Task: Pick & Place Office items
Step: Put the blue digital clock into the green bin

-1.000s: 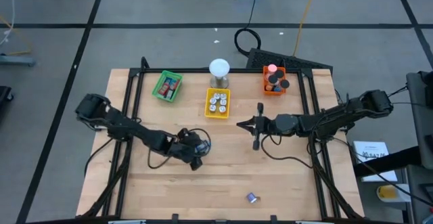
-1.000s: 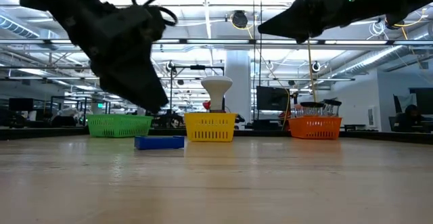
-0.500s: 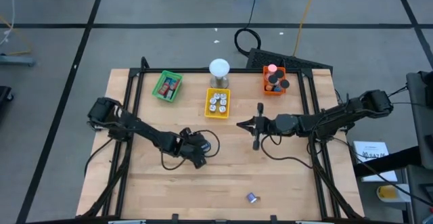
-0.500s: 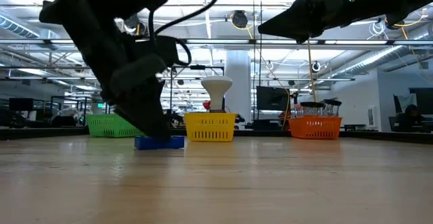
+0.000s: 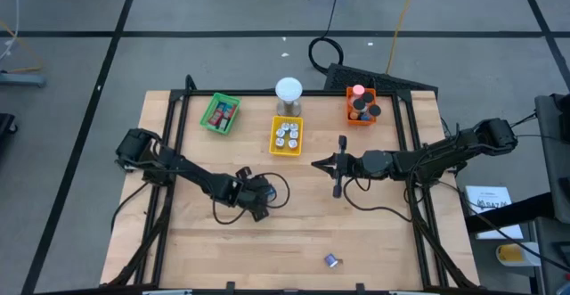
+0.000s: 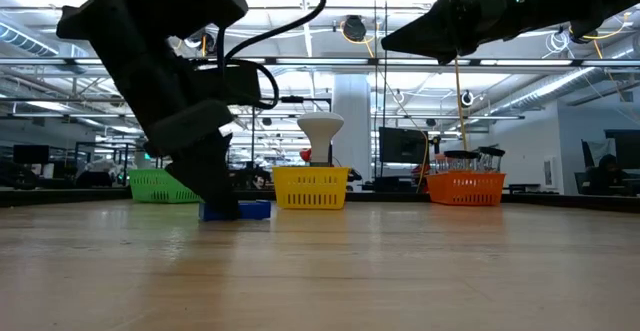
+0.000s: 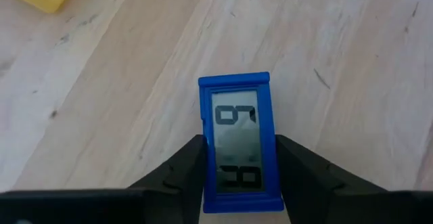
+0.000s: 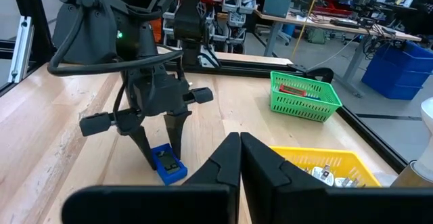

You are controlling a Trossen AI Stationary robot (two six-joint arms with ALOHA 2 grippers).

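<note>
A blue rectangular piece with a grey digit display [image 7: 237, 109] lies flat on the table, left of centre [image 6: 252, 210]. My left gripper [image 5: 257, 208] is down over it, its fingers closed against it. My right gripper [image 5: 313, 163] hovers shut above the table's middle, right of the yellow tray, touching nothing. A small blue-and-silver bit [image 5: 330, 260] lies alone near the near edge. Other office items sit in the green tray [image 5: 221, 113], the yellow tray [image 5: 287, 135] and the orange tray [image 5: 361, 106]. My left gripper pinches the blue display piece between its two fingers [image 7: 191, 170], which meet its two long sides [image 7: 205, 158] near one short end. The fingers come from above, pointing down at a slight slant. The piece lies flat on the wood, display up.
A white-domed metal cylinder [image 5: 289, 94] stands at the far edge between the green and orange trays. All three trays line the far side. Bare wood spreads over the near half, apart from the small bit. A black frame rail [image 5: 419, 215] runs along the table's sides.
My left gripper has moved a little toward the table's right and come down to the tabletop, its fingers dropping on either side of the blue display piece. The piece has stayed where it was. My right arm has kept still.
</note>
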